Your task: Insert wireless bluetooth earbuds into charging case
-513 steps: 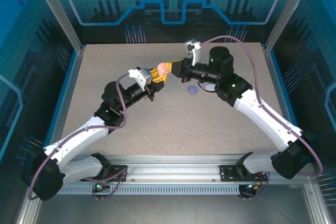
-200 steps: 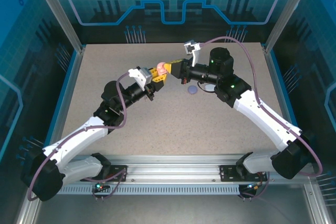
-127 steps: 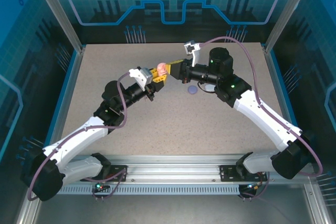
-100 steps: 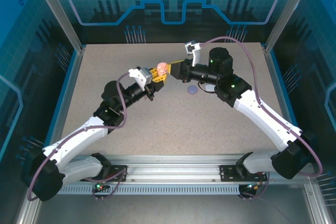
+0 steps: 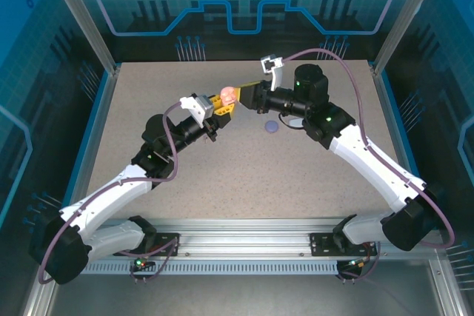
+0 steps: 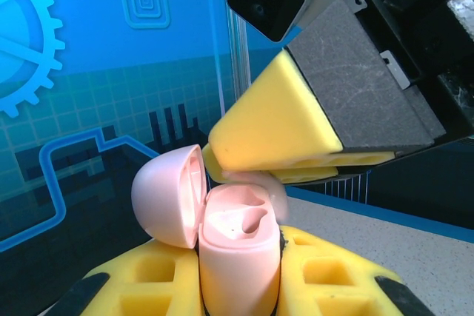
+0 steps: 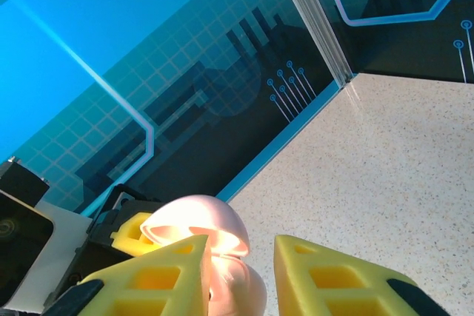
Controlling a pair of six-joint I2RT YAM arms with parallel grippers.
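Pink and blurred, what is probably an earbud point(image 6: 255, 185) is sitting right at the mouth of the pink charging case point(image 6: 235, 246), touching or just over its moulded well; it is too smeared to tell whether it is seated. The case's lid point(image 6: 164, 196) is standing open to one side. The case is being held upright, off the bench point(image 5: 222, 183), clamped in the left end effector point(image 6: 237, 283). The right end effector point(image 7: 241, 257) is hovering directly over the opening with its yellow fingers point(image 6: 274, 127) parted a little, apparently gripping nothing firmly. Doing this step well is calling for letting the earbud settle fully into its socket. The right arm should then be lifting straight away without nudging the lid, with the left grip holding the case firm and level. A purple case point(image 5: 272, 126) is lying on the bench below the right wrist, apart from the work
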